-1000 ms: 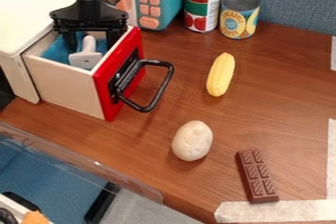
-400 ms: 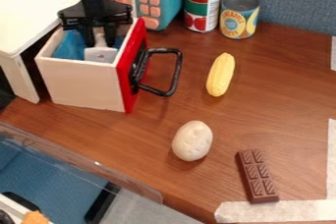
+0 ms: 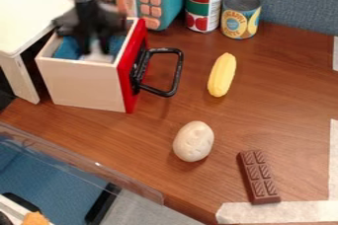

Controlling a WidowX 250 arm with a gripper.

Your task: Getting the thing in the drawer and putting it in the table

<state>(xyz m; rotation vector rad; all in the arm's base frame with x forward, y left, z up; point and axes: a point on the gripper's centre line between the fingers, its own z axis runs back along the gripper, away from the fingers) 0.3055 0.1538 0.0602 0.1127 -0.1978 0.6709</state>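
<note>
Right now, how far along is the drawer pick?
Done: drawer open, gripper down at the white thing inside. In hand: the pick itself; blur hides whether it has hold. Left: lift the thing out, since it sits below the drawer's rim, and put it on the table.

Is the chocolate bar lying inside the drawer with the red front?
No, the chocolate bar lies on the brown table, well away from the drawer.
</note>
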